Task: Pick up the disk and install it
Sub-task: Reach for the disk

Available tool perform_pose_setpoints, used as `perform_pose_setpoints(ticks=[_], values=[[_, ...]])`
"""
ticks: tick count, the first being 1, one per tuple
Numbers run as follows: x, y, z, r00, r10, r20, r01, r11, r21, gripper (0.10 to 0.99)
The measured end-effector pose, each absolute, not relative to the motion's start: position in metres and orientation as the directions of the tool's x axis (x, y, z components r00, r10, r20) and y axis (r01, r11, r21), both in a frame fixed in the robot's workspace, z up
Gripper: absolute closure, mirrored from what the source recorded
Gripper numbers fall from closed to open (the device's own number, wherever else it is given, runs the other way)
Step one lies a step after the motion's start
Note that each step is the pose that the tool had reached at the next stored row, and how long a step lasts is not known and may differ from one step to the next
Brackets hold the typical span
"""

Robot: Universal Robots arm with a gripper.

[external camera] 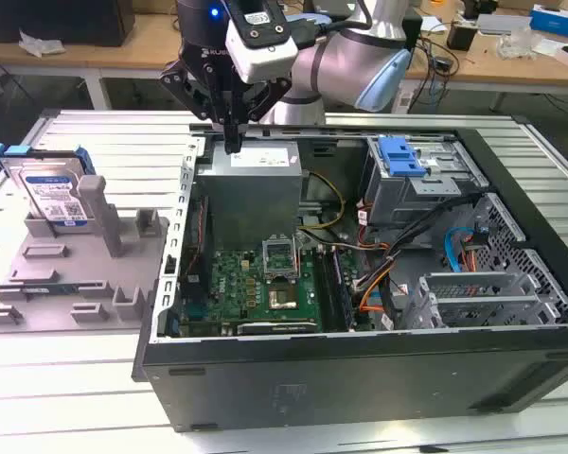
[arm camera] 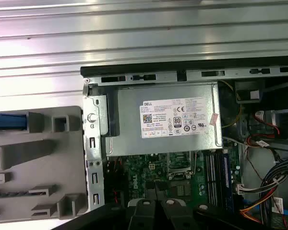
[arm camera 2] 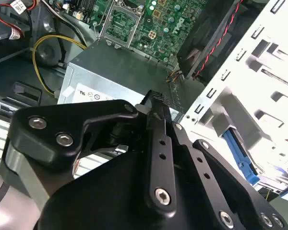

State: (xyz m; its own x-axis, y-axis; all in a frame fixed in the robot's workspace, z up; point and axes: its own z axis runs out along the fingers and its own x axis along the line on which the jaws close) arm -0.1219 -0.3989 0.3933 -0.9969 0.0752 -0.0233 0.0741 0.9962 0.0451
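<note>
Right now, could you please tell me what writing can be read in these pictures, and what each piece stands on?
Power supply, white label: the fine print is too small to read.
Disk, white-and-blue label: the print is too small to read.
"DELL" can be read on the power supply's label and on the green motherboard.

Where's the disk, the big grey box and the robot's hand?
Disk [external camera: 57, 197]: exterior view, on its white-and-blue label.
Grey box [arm camera: 178, 118]: first wrist view, on its white sticker.
Hand [external camera: 232, 142]: exterior view, at its fingertips, over the grey box's edge.
</note>
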Motion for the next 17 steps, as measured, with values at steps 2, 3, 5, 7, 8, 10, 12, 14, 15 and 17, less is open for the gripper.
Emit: perform_pose_setpoints(ticks=[2,3,5,7,8,10,12,14,15,17], values=[[-0.122,-0.399,0.393,-0.997,0.075,-0.023,0.074,0.996,0.045,0.98],[-0.122,-0.399,0.393,-0.997,0.075,-0.023,0.074,0.996,0.045,0.98],[-0.122,-0.399,0.393,-0.997,0.075,-0.023,0.074,0.996,0.045,0.98],[-0.122,-0.399,0.393,-0.997,0.075,-0.023,0.074,0.996,0.045,0.98],[-0.122,-0.399,0.393,-0.997,0.075,-0.023,0.074,0.996,0.045,0.98],[-0.122,-0.399,0.393,-0.997,0.075,-0.023,0.074,0.996,0.045,0.98],[-0.126,-0.397,0.393,-0.997,0.075,-0.023,0.074,0.996,0.045,0.98],[-0.136,-0.39,0.393,-0.997,0.075,-0.023,0.074,0.996,0.045,0.98],[-0.144,-0.384,0.393,-0.997,0.075,-0.023,0.074,0.996,0.045,0.98],[-0.157,-0.379,0.392,-0.997,0.075,-0.023,0.074,0.996,0.045,0.98]])
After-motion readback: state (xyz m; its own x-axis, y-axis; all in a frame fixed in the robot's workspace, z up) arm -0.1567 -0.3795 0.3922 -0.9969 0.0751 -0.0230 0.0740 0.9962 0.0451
